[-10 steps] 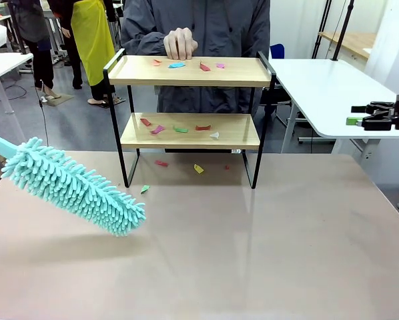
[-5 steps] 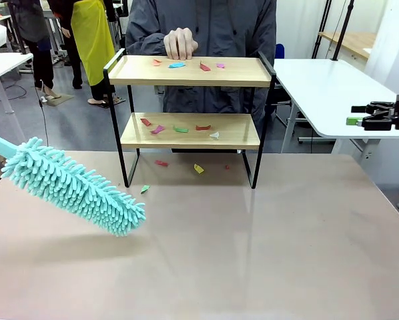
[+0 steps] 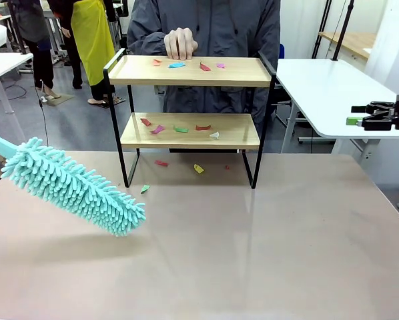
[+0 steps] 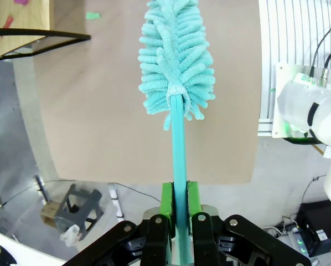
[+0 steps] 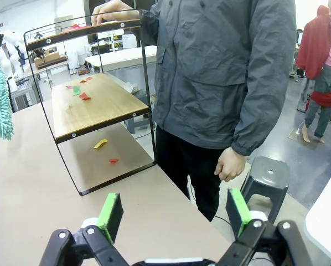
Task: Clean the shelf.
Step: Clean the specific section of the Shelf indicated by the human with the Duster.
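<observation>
Shelf (image 3: 246,72): far-centre of table, paper scraps (image 3: 180,129) on both boards, person's hand (image 3: 180,43) on top board | Left gripper (image 4: 180,194): wrist view, pads pinching duster (image 4: 175,50) handle | Front view: duster head above table, left of shelf | Right gripper (image 5: 174,213): jaws spread, holding nothing.

the shelf (image 3: 243,72) stands at the far edge of the table (image 3: 253,253), a person's hand (image 3: 180,43) on its top board, scraps (image 3: 180,129) on both boards, the duster (image 3: 73,188) front-left of it.
</observation>
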Available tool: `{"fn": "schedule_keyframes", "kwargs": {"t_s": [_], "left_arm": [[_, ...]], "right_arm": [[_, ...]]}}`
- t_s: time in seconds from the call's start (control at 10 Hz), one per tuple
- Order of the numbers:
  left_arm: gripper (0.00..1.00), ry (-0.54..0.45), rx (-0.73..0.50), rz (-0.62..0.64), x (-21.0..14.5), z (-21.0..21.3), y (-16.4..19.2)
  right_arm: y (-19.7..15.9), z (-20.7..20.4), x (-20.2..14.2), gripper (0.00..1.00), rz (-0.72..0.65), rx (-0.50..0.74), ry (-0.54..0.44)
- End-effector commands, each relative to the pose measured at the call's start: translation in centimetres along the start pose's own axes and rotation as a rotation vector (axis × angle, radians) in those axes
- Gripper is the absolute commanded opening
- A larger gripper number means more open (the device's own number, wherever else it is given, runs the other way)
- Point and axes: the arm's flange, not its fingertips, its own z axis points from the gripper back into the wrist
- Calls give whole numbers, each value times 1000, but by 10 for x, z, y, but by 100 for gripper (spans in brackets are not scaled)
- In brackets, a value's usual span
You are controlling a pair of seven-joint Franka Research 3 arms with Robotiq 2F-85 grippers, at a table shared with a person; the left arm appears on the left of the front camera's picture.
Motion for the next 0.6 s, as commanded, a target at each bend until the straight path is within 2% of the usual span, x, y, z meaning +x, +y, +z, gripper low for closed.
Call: {"fn": "schedule_keyframes", "kwargs": {"t_s": [0.0, 0.3, 0.5], "left_arm": [[13, -89, 25, -3, 11, 16, -6], [13, -265, 53, -31, 54, 82, -15], [13, -366, 62, 60, 113, 146, -32]], "right_arm": [[4, -2, 9, 100, -13, -16, 8], [4, -2, 9, 100, -13, -16, 8], [4, -2, 9, 100, -13, -16, 8]]}}
